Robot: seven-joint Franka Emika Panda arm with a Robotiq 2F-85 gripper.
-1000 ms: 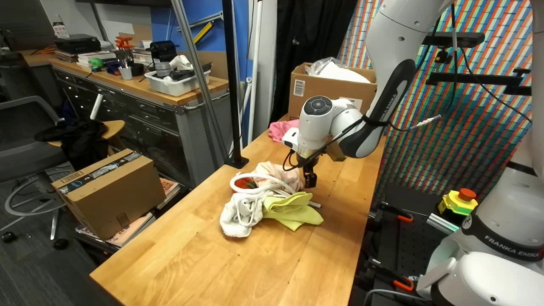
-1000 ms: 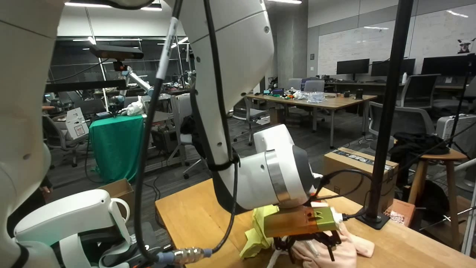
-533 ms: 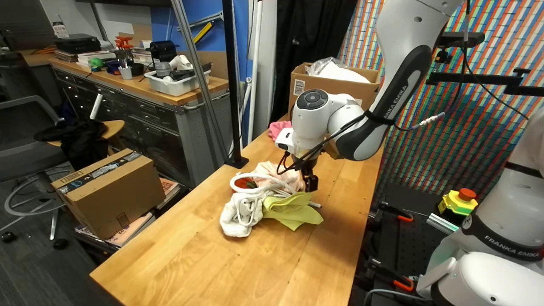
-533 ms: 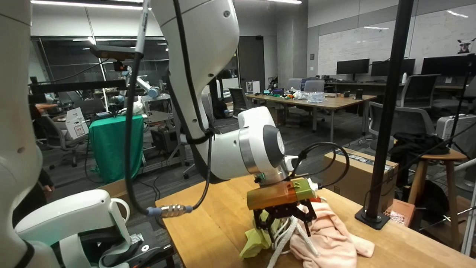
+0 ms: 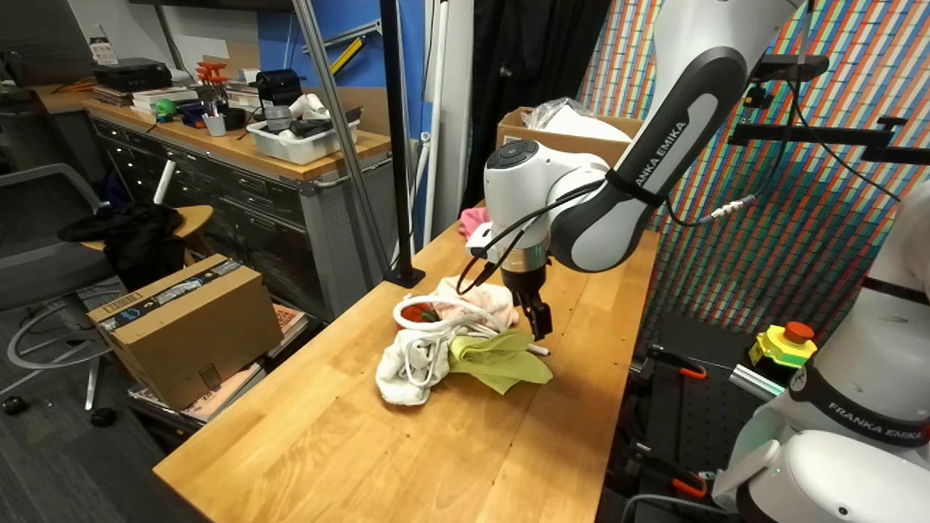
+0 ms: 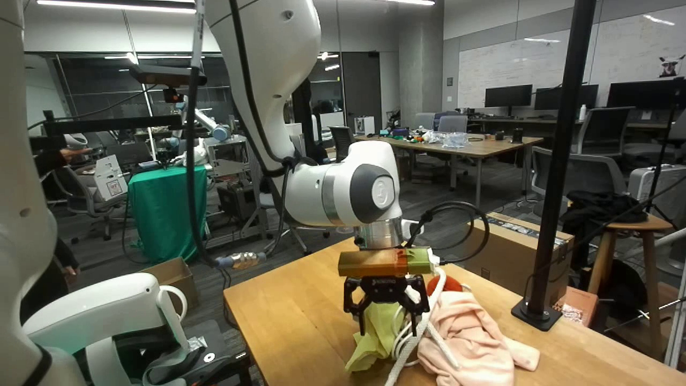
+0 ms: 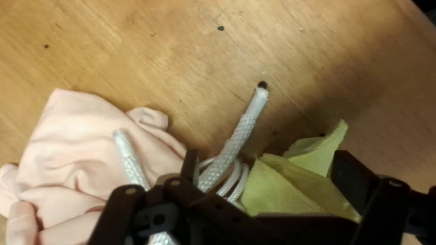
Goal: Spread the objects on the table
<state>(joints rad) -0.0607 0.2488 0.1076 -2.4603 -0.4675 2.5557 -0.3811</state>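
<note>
"How did the jaws stand?"

"Wide apart — tips pointing down, close over the robot-side margin of the heap [image 5: 465, 341] on the bench [image 5: 327, 450]. In the wrist view, the yellow-green cloth [image 7: 282, 190] and coils of white cord [image 7: 234, 144] showed between the two fingers [image 7: 354, 180]. Whether a fingertip touched either, I couldn't tell."

"And just outside them?"

"One cord end pointed onto the wood, toward the robot-side edge. A second rested on the pale pink cloth [image 7: 68, 143], with cord lying between that and the yellow-green cloth."

"What about the rest of the heap?"

"In an exterior view, the whitish rag [image 5: 407, 374] lay bunched beside the yellow-green cloth, toward the bench's opposite long edge, with loops of cord over it. The red ball [image 5: 415, 313] and the dark green piece [image 5: 431, 317] showed through a bigger loop, near that opposite edge, where the black post [image 5: 399, 145] stood."

"Anything farther off?"

"A bright pink cloth [image 5: 474, 219] lay well apart from the heap — by that same edge, at the end with the cardboard box [image 5: 574, 144]."
</note>
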